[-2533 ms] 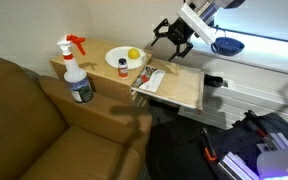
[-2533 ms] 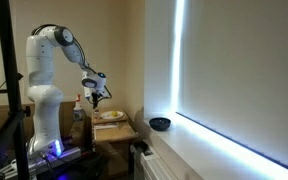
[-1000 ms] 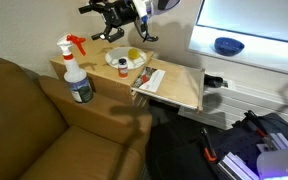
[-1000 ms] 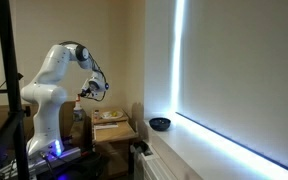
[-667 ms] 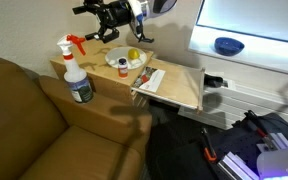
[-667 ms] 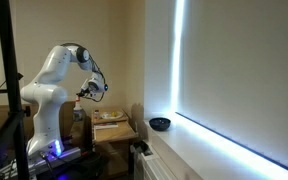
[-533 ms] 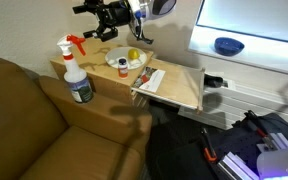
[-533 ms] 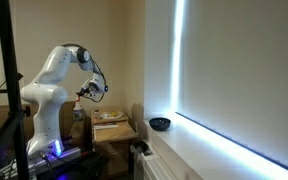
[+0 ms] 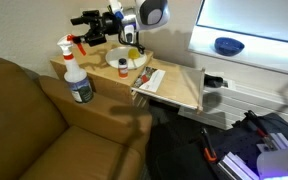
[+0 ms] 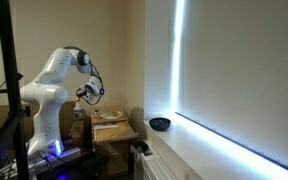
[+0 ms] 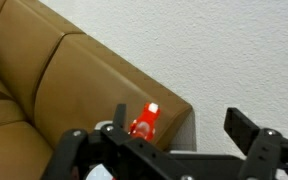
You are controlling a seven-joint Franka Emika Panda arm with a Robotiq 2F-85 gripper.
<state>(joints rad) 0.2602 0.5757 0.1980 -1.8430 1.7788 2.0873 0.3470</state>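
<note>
A clear spray bottle [image 9: 78, 78] with a red trigger head [image 9: 72, 43] stands on the sofa's armrest beside a wooden side table [image 9: 179, 92]. My gripper [image 9: 82, 29] hangs open just above and beside the red head, fingers pointing toward the wall, nothing held. In the wrist view the red head [image 11: 144, 122] shows low between the wide-apart fingers of the gripper [image 11: 179, 122], with the sofa back behind it. In an exterior view the arm is folded with the gripper [image 10: 85, 94] above the table's end.
A white plate [image 9: 117, 54] with a yellow item [image 9: 133, 54] sits mid-table, with small items [image 9: 149, 78] beside it. A brown sofa [image 9: 29, 120] adjoins the table. A blue bowl [image 9: 227, 45] rests on the window ledge; clamps lie on my black base.
The gripper has swung from the window side across the table and a little upward, toward the spray bottle's red head. Its jaws stayed open. Nothing on the table moved.
</note>
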